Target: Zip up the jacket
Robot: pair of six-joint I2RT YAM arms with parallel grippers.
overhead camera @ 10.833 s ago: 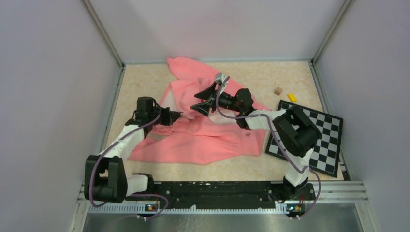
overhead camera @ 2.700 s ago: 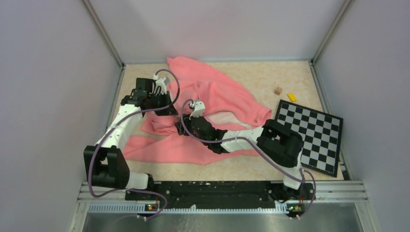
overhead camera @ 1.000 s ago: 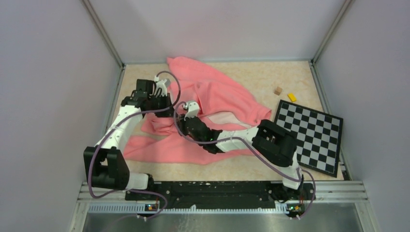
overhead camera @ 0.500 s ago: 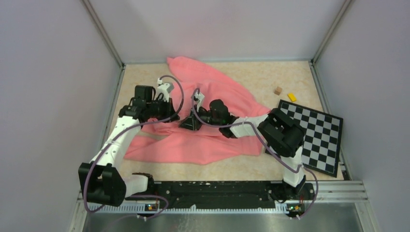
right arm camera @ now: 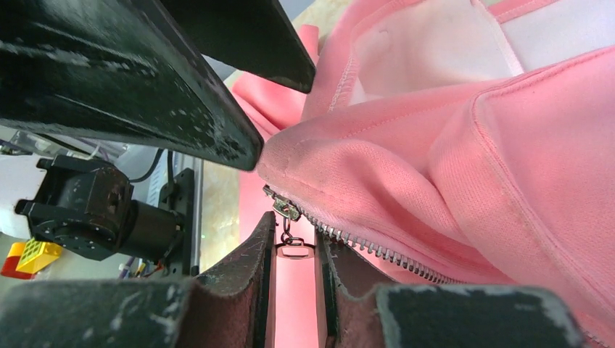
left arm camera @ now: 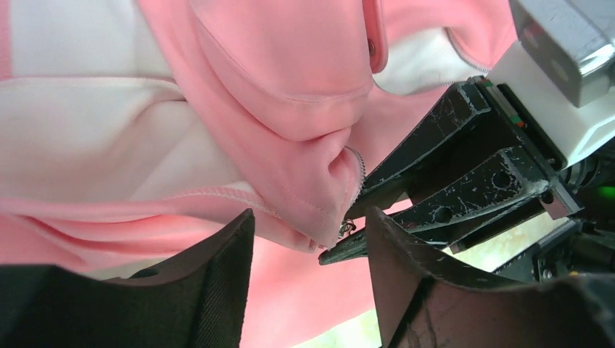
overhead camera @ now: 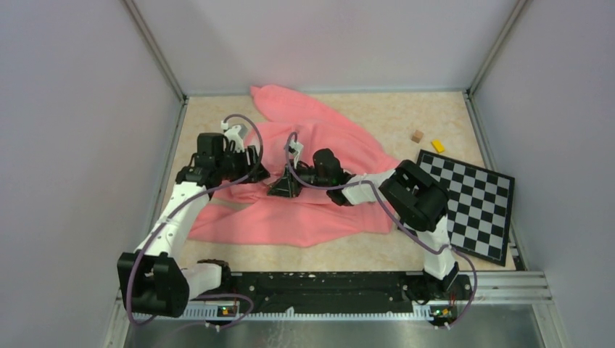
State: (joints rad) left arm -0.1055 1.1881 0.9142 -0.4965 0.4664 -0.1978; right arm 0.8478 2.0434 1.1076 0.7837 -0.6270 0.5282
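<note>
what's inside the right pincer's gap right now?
The zipper pull tab hangs between the fingers of the right pincer. Its slider sits just above, at the corner of the jacket. The finger edges hide whether the pads actually touch the tab.

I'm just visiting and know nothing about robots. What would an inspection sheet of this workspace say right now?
Surface: beige marbled table, partly covered.
Job's things: pink jacket crumpled, pale lining showing; zipper pull at the hem corner.
Clutter: checkerboard, brown cube, yellow block at right.
Grippers: right gripper shut on the zipper pull; left gripper straddles the hem corner, grip unclear.
Cables: purple cables loop along both arms.
Surroundings: plain grey walls on three sides.
</note>
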